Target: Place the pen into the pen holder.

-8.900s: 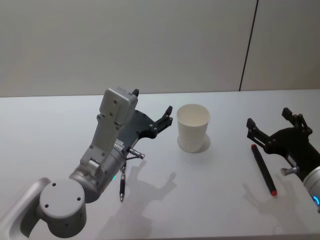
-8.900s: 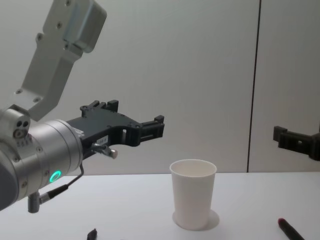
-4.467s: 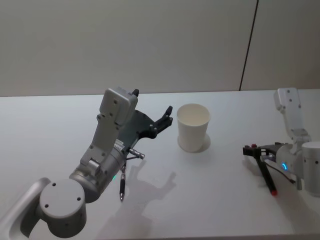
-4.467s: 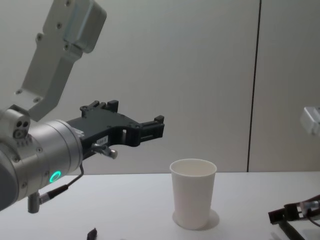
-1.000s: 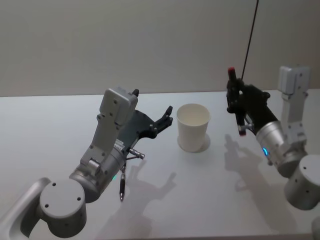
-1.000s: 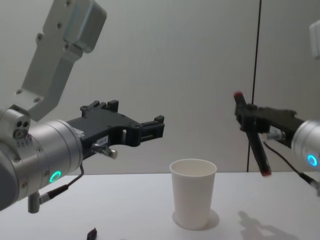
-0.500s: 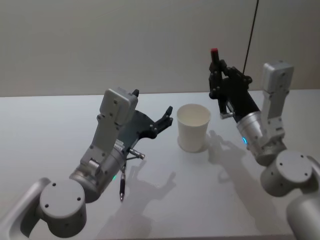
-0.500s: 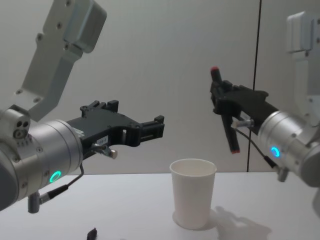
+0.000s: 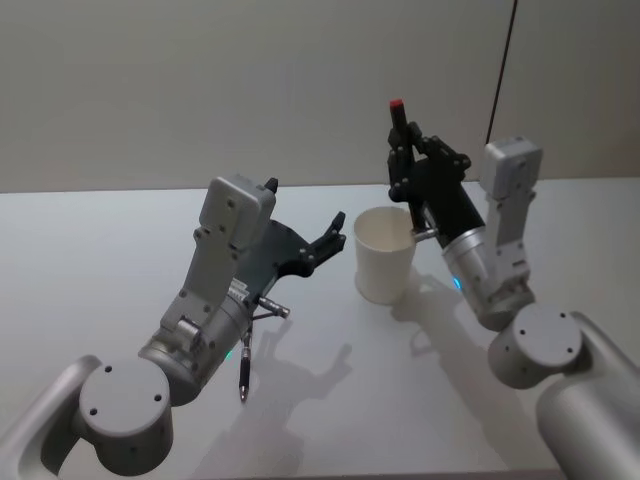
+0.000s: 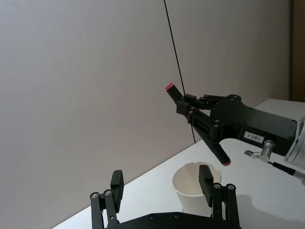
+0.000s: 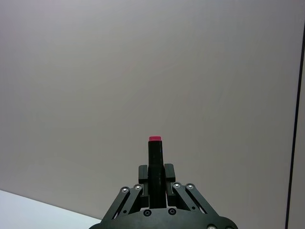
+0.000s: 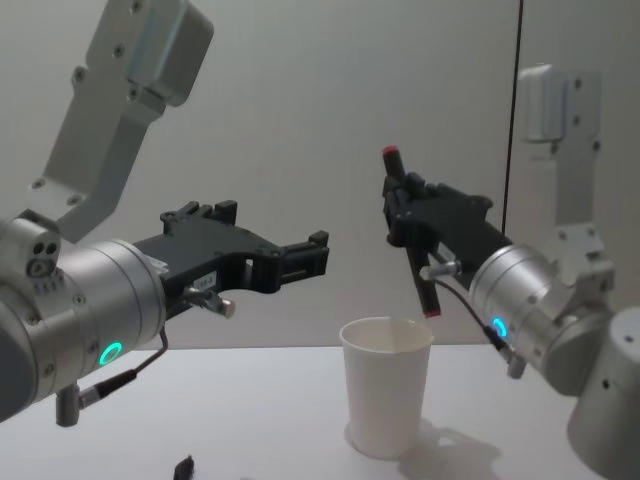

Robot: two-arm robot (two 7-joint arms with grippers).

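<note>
The pen (image 9: 401, 130), black with red ends, stands nearly upright in the air with my right gripper (image 9: 407, 168) shut on its middle. In the chest view the pen (image 12: 412, 245) leans slightly, and its lower red tip hangs just above the right side of the pen holder's rim. The pen holder (image 9: 385, 258) is a white paper cup (image 12: 386, 390) standing upright on the table. The left wrist view shows the pen (image 10: 215, 151) over the cup (image 10: 188, 182). In the right wrist view the pen (image 11: 155, 155) rises from between the shut fingers. My left gripper (image 9: 335, 232) hovers open to the left of the cup, holding nothing.
A second dark pen (image 9: 243, 370) lies on the white table (image 9: 90, 260) under my left arm. A plain wall stands behind the table. Open table surface lies in front of the cup and to its right.
My right gripper has carried the pen further left and slightly lower, from beside the cup to just over its rim. The left arm has not moved.
</note>
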